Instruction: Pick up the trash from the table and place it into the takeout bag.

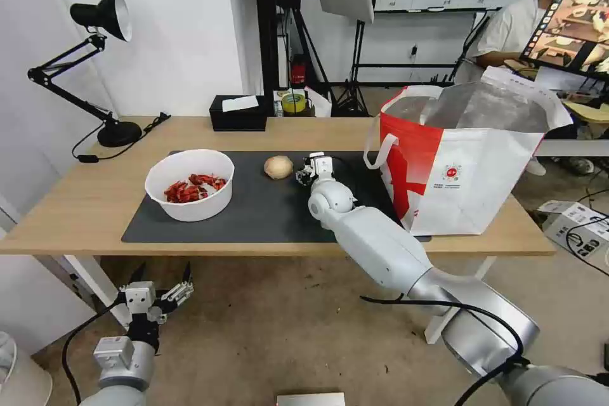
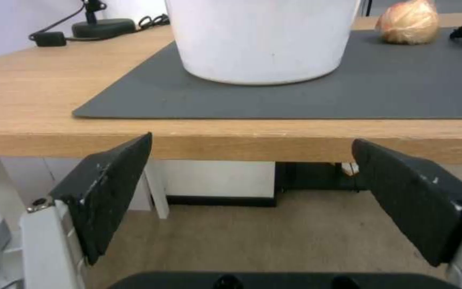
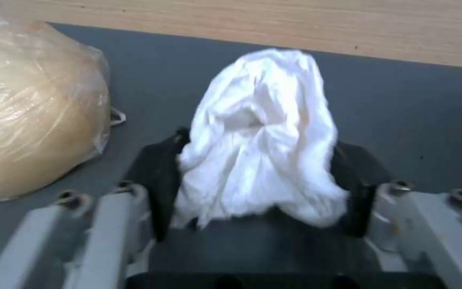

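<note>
My right gripper (image 1: 309, 172) rests low on the dark grey mat (image 1: 266, 212) and is closing on the crumpled white tissue (image 3: 263, 136), which bulges up between its black fingers (image 3: 159, 180). Just beside it lies the round beige lump (image 1: 278, 167) (image 3: 22, 120), wrapped in clear film. The white bowl of red shells (image 1: 189, 184) (image 2: 263, 40) stands on the mat's left part. The red-and-white takeout bag (image 1: 469, 158) stands open at the table's right end. My left gripper (image 1: 162, 279) (image 2: 251, 141) hangs open below the table's front edge (image 2: 215, 140), holding nothing.
A black tissue box (image 1: 238, 113) sits at the table's back edge. A black desk lamp (image 1: 104, 19) with its base (image 2: 102, 28) and cable occupies the back left corner. A person sits at a desk behind the bag.
</note>
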Controlling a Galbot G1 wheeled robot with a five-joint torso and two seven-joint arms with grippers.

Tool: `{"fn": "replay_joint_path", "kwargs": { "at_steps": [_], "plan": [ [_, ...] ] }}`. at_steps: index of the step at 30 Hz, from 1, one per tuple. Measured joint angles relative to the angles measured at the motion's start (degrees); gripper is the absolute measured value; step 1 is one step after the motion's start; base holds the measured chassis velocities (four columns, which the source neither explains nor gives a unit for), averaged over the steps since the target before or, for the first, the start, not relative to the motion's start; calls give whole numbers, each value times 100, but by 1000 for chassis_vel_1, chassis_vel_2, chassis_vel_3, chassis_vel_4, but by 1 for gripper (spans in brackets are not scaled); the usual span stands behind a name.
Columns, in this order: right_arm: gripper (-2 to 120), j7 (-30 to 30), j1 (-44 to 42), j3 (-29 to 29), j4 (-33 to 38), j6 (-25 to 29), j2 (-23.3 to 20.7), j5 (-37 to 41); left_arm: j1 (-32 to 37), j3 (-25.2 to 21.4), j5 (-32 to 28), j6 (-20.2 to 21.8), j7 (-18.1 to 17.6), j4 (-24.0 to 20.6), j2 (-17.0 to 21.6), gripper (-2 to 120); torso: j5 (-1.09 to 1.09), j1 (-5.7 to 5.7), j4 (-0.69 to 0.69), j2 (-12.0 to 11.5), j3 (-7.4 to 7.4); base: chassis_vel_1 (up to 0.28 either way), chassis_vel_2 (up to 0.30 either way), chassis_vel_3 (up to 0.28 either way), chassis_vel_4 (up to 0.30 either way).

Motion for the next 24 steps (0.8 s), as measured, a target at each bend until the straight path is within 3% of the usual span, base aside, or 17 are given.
{"fn": "replay_joint_path", "kwargs": {
  "at_steps": [7,9,15,16,24],
  "plan": [
    [29,-49,-97,-27,217,184,-146,-68,8,27,12,-3,1,1,6,100,0,0,0,0,0,0,0,0,0],
    [25,-50,-115,-57,319,231,-206,-109,11,28,12,-4,1,-2,7,100,0,0,0,0,0,0,0,0,0],
    [1,-38,-326,-479,1579,531,-1048,-257,78,-3,24,-34,-2,-25,8,100,0,0,-1,0,0,0,0,0,0],
    [1,-38,-326,-479,1579,531,-1048,-257,78,-3,24,-34,-2,-25,8,100,0,0,-1,0,0,0,0,0,0],
    [0,15,-1128,-255,3615,760,-1912,-489,110,37,116,-67,-4,-53,-58,100,1,-1,0,1,0,0,0,0,0]
  ]
}}
